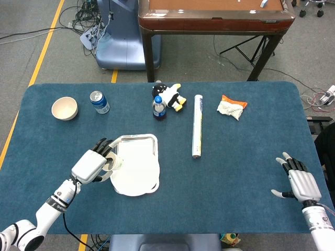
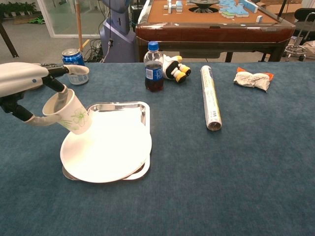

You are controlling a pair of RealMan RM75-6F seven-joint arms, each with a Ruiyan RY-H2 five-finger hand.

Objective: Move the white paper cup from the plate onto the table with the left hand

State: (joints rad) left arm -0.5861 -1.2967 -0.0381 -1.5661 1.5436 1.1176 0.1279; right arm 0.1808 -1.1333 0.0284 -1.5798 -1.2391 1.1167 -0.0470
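Observation:
My left hand (image 1: 92, 163) (image 2: 27, 86) grips the white paper cup (image 2: 68, 113) (image 1: 112, 160), which carries a green leaf print. The cup is lifted and tilted, its mouth toward the hand, hanging over the left rim of the white plate (image 2: 110, 152) (image 1: 137, 175). That plate lies on a silver tray (image 2: 118, 106) (image 1: 137, 140). My right hand (image 1: 300, 181) hovers open above the table near the right front corner, holding nothing; the chest view does not show it.
On the blue table (image 1: 235, 157) stand a beige bowl (image 1: 64, 108), a blue can (image 1: 99, 102) and a cola bottle (image 1: 159, 107), with a penguin toy (image 1: 170, 95), a foil roll (image 1: 197, 125) and a snack bag (image 1: 231, 106) further right.

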